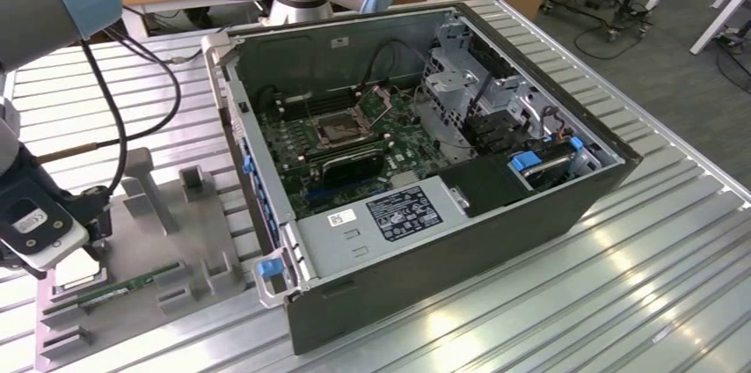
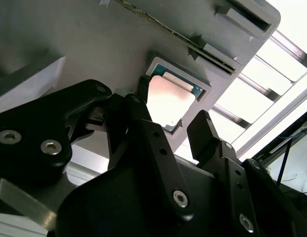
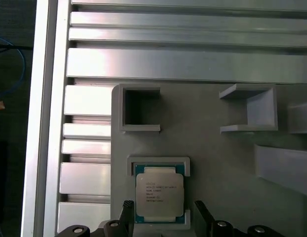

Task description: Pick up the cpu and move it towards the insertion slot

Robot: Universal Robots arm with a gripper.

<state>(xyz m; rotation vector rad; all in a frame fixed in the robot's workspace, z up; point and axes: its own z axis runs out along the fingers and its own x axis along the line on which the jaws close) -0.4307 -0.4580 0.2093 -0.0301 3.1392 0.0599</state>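
Note:
The cpu [image 3: 159, 192] lies flat in a shallow square recess of a grey fixture plate [image 3: 217, 158], silver top up with a green rim. In both wrist views my gripper [image 3: 163, 211] hangs just above it, open. One black finger [image 2: 136, 116] stands off one side of the cpu [image 2: 169, 101] and the other finger [image 2: 206, 132] off the opposite side, neither touching it. In the exterior view the gripper [image 1: 53, 250] is low over the fixture at the exterior view's left. The insertion slot [image 1: 341, 131], a square socket with a metal frame, sits on the motherboard inside the open computer case.
The open computer case [image 1: 564, 206] stands in the middle of the slatted metal table [image 1: 634, 303]. The grey fixture plate [image 1: 206, 245] carries several upright blocks and a thin green memory stick [image 1: 123, 289]. Black cables [image 1: 118, 118] hang from the arm.

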